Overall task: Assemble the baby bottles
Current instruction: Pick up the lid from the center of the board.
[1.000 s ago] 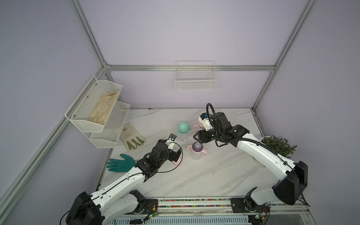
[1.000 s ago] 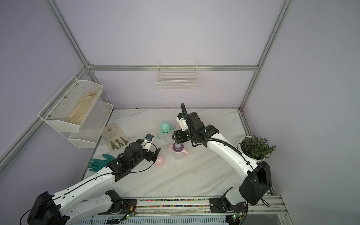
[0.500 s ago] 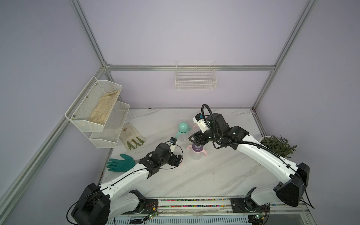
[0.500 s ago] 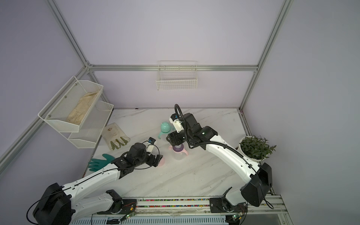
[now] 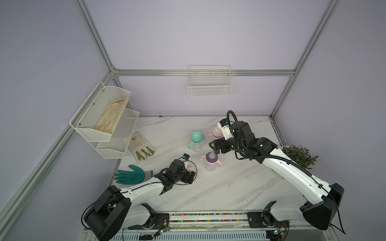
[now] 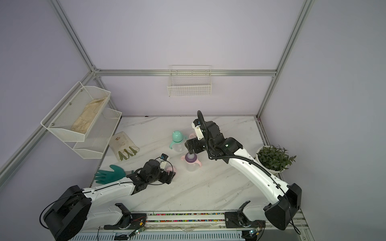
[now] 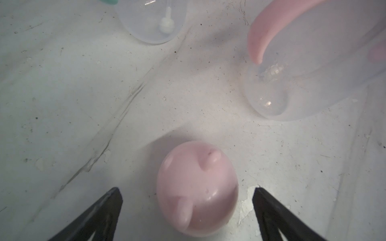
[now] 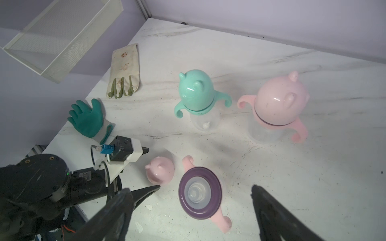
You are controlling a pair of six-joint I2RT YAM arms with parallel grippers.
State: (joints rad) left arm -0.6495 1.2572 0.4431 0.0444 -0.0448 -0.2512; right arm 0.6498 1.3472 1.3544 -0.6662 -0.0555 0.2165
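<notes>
My left end effector [image 7: 186, 188], spread, straddles the pink cap [image 7: 196, 187], seemingly untouched, meant for the bottle [image 8: 199, 198] just ahead of my spread right end effector [image 8: 189, 187].

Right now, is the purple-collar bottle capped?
No, the purple-collar bottle has its nipple bare, and a pink cap lies on the table beside it.
</notes>
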